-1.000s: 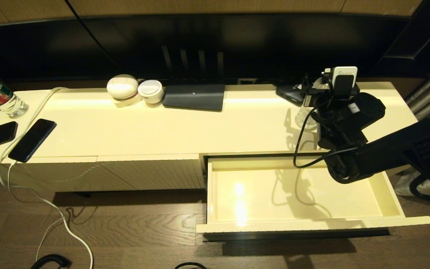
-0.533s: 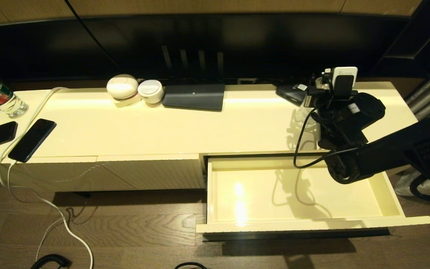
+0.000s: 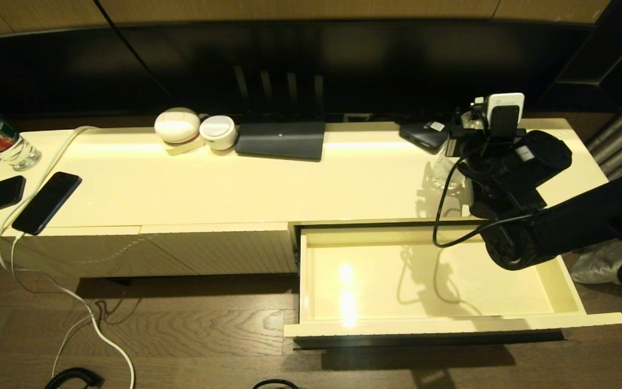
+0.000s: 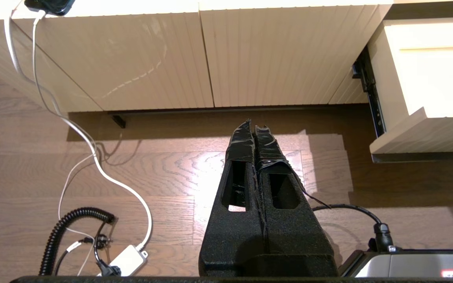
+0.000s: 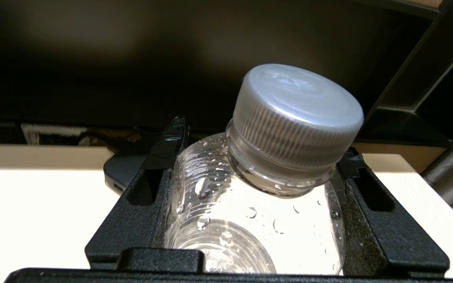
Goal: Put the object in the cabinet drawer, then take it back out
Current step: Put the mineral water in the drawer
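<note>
Beside my right gripper, a dark flat device lies on the cabinet top, close to the fingers. Below and nearer me, the cabinet drawer stands pulled out. My fingers clamp the shoulder of the water bottle from both sides. Its long axis runs roughly upright, tilted a little, silver-grey cap uppermost. Compared with a second ago, my right gripper has closed onto the bottle and shifted slightly. My left gripper hangs over the floor, fingers pressed together.
</note>
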Robot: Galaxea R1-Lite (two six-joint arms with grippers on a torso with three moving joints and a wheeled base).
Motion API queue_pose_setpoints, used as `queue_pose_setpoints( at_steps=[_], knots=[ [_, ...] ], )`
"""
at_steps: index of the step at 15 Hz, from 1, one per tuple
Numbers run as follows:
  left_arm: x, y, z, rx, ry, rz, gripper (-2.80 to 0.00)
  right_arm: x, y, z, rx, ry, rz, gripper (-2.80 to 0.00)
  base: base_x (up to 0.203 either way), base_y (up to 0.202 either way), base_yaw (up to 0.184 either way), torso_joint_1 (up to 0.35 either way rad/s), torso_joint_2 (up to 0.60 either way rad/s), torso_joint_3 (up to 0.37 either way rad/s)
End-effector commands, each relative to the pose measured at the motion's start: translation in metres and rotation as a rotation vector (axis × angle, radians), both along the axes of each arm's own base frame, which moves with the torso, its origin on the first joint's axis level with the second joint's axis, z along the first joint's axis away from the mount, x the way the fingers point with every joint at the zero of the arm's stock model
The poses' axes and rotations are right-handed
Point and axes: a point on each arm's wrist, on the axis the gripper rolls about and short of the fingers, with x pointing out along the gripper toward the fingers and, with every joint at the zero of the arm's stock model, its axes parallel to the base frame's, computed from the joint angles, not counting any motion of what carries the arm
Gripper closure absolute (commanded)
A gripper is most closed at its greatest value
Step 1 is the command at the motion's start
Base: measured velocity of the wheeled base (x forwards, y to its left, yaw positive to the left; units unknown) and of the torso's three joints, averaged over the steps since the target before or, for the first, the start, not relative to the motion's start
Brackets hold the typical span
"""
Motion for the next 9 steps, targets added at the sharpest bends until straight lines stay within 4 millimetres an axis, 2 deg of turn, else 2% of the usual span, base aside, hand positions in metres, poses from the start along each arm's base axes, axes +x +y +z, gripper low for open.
queue_pose_setpoints(
  at_steps=[1, 4, 7, 9],
  knots=[
    [0.000, 0.000, -0.001, 0.000, 0.003, 0.001, 0.00, -0.020, -0.004, 0.021, -0.019, 0.013, -0.006, 0.00, 0.000, 0.000, 0.000, 0.000, 0.00, 0.000],
    [0.000, 0.000, -0.001, 0.000, 0.002, 0.000, 0.00, -0.045, -0.008, 0.023, -0.130, 0.161, 0.003, 0.00, 0.000, 0.000, 0.000, 0.000, 0.00, 0.000],
    [0.000, 0.000, -0.001, 0.000, 0.003, 0.000, 0.00, -0.063, -0.013, 0.016, -0.262, 0.313, 0.048, 0.00, 0.000, 0.000, 0.000, 0.000, 0.00, 0.000],
    [0.000, 0.000, 0.000, 0.000, 0.001, 0.001, 0.00, -0.090, -0.022, 0.019, -0.439, 0.425, 0.090, 0.00, 0.000, 0.000, 0.000, 0.000, 0.00, 0.000]
  ],
)
